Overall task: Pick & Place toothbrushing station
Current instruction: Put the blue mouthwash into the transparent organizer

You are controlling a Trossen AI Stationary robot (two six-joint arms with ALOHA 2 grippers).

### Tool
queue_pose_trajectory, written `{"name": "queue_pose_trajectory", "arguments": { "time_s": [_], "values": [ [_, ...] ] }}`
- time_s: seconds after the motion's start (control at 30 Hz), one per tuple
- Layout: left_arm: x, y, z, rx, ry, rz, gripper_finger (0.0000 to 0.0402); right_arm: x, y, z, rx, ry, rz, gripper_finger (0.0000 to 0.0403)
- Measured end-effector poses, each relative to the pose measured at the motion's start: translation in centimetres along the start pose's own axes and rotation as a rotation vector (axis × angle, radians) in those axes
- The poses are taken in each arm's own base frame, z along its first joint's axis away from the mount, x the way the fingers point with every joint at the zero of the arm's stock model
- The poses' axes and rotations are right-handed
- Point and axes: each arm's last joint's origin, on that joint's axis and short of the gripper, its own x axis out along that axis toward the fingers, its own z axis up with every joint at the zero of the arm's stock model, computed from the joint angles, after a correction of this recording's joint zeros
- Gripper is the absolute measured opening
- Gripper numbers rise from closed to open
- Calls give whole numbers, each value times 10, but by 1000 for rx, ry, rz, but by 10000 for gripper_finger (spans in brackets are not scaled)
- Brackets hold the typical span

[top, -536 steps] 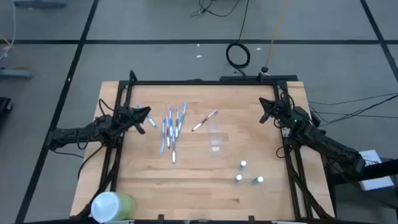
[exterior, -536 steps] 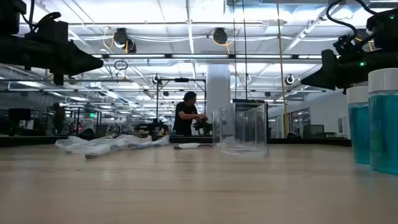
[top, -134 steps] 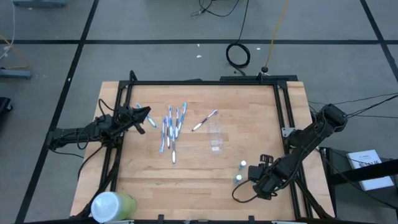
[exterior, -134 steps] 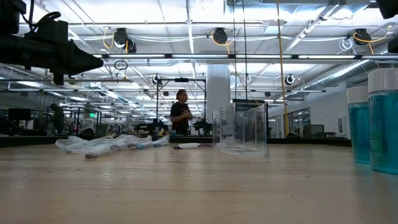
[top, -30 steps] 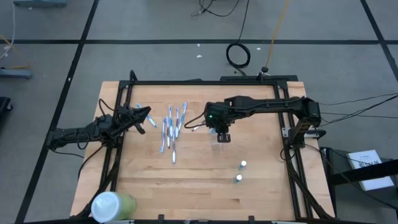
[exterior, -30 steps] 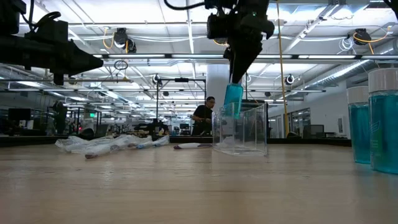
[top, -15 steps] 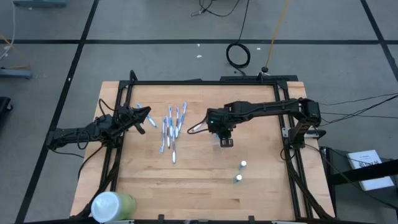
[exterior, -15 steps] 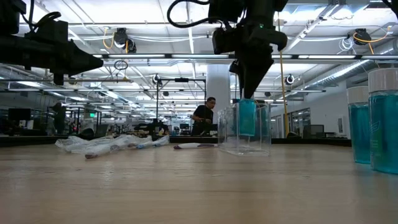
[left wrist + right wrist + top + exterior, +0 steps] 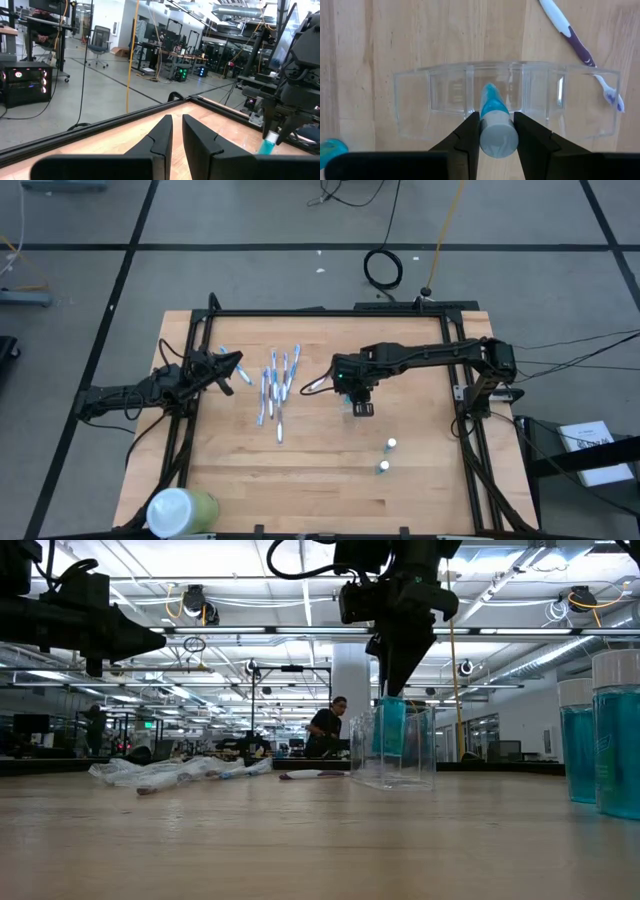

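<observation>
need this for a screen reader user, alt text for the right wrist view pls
The right gripper holds a small blue tube with a white cap over a clear plastic compartment holder on the wooden table; a purple-and-white toothbrush lies beside the holder.

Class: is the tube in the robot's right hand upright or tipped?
Upright: the tube hangs cap-up from the right hand, its lower end inside the clear holder.

The table is pale wood with a fine grain, edged by a black frame; the holder is clear plastic; the tube in it is teal blue with a white cap; one toothbrush is white and purple; the other toothbrushes are blue and white or purple and white; a pale-green container sits at one corner; both arms are black.
</observation>
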Motion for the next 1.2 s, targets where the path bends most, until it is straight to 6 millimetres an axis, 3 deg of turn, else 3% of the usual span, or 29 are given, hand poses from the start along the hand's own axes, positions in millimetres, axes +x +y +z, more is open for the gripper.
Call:
{"name": "queue_pose_trajectory", "arguments": {
  "time_s": [0.5,0.67,1.03,1.2],
  "values": [
    [0,0,0,0,0,0,47,22,0,-12,0,23,3,91],
    [0,0,0,0,0,0,47,25,0,-14,-21,18,3,109],
    [0,0,0,0,0,0,47,26,1,-15,8,25,3,156],
    [0,0,0,0,0,0,47,12,5,-16,-7,-14,-2,171]
  ]
}}
